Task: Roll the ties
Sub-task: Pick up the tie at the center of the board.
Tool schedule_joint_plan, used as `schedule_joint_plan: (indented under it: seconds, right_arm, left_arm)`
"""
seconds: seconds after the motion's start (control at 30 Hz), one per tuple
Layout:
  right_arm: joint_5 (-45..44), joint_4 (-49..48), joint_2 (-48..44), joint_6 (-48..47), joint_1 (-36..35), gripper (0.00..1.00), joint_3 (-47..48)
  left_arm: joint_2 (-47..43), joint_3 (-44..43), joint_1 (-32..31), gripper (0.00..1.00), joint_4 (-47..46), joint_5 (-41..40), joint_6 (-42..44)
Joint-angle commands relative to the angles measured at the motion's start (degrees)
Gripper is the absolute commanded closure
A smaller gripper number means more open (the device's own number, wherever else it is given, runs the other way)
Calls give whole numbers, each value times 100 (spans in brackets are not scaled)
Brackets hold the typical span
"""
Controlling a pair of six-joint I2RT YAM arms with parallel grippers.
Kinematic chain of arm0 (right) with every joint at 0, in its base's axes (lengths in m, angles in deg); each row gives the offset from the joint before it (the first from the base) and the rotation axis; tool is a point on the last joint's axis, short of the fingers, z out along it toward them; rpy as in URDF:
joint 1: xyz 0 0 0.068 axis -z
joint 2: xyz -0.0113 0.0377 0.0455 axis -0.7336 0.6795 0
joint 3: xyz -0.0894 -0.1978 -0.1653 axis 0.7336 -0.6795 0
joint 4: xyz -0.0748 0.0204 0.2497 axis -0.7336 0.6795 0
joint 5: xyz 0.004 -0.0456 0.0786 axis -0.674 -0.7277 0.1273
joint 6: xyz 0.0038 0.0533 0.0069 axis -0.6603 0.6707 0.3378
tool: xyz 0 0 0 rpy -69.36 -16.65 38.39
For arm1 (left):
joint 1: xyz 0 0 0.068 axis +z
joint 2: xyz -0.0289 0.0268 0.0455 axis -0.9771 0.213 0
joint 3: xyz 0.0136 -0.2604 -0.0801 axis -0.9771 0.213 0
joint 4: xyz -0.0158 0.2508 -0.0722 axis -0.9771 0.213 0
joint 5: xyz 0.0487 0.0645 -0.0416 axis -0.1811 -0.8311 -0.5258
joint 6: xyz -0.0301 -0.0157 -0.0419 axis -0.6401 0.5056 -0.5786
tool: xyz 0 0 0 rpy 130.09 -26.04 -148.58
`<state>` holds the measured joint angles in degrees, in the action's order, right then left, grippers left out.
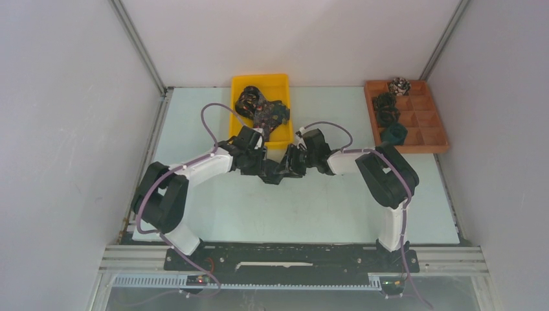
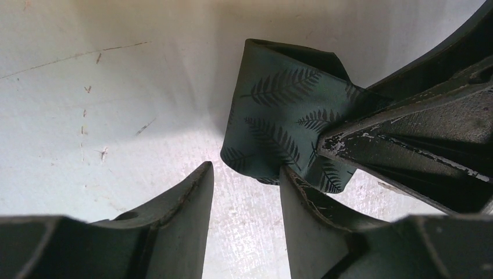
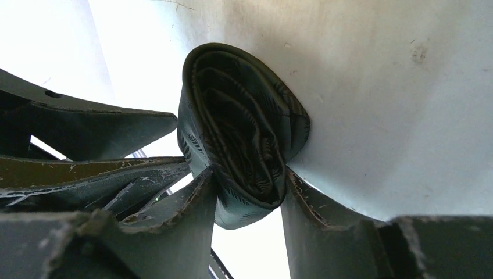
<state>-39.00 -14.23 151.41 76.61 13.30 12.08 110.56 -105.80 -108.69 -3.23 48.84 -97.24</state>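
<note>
A dark green tie point(image 3: 244, 116) with a fern pattern is wound into a tight roll. My right gripper point(image 3: 250, 173) is shut on it, one finger pressed against each side of the roll. In the left wrist view the same tie roll point(image 2: 279, 110) hangs just beyond my left gripper point(image 2: 245, 170), which is open with only bare table showing between its jaws. Its right fingertip point(image 2: 288, 177) touches the roll's lower edge. The right gripper's fingers point(image 2: 395, 145) come in from the right. From above, both grippers meet at mid-table point(image 1: 283, 167) and the roll shows between them.
A yellow tray point(image 1: 239, 81) at the back holds a heap of loose dark ties point(image 1: 262, 109). An orange compartment box point(image 1: 434, 139) at the back right holds several rolled ties point(image 1: 387, 110). Grey walls stand close on both sides.
</note>
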Motion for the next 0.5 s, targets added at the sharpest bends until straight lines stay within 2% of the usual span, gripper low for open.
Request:
schedule_joint_plan:
  seconds: [0.0,0.27,0.47]
  right_arm:
    - [-79,207,43,48,-53,57,254]
    - [-46,344,-22,163,17,71,293]
    - [60,345,-96,261,90,75,288]
  left_arm:
    - [18,69,20,49,-141,64,-47]
    - [-182,14,22,48,18,86,-60]
    - [-521,-84,27,47,353,23,-51]
